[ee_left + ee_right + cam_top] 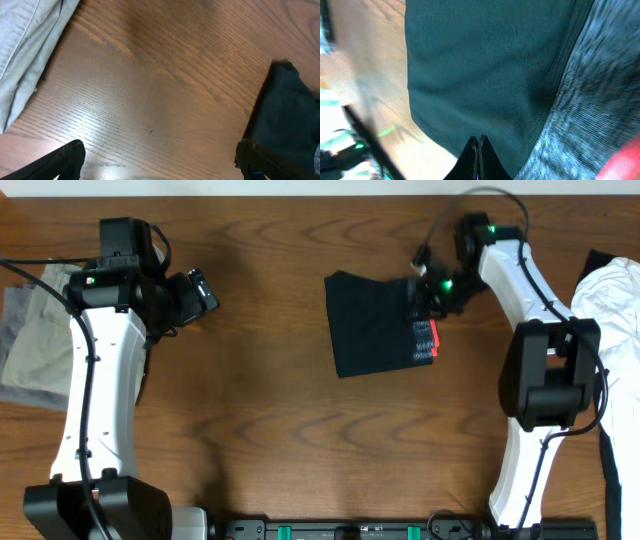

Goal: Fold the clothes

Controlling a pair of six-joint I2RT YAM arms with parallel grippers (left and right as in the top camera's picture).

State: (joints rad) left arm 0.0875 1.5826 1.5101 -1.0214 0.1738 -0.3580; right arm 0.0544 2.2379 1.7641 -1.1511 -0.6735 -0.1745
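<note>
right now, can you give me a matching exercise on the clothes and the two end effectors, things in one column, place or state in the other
Column one
1. black pants
2. tan trousers
3. left end effector
4. right end effector

Column two
a. open, over bare table
b. folded up, mid table
c. shut, at the grey waistband
d. lying beside the left arm at the table's edge

Pairs: 1-b, 2-d, 3-a, 4-c
</note>
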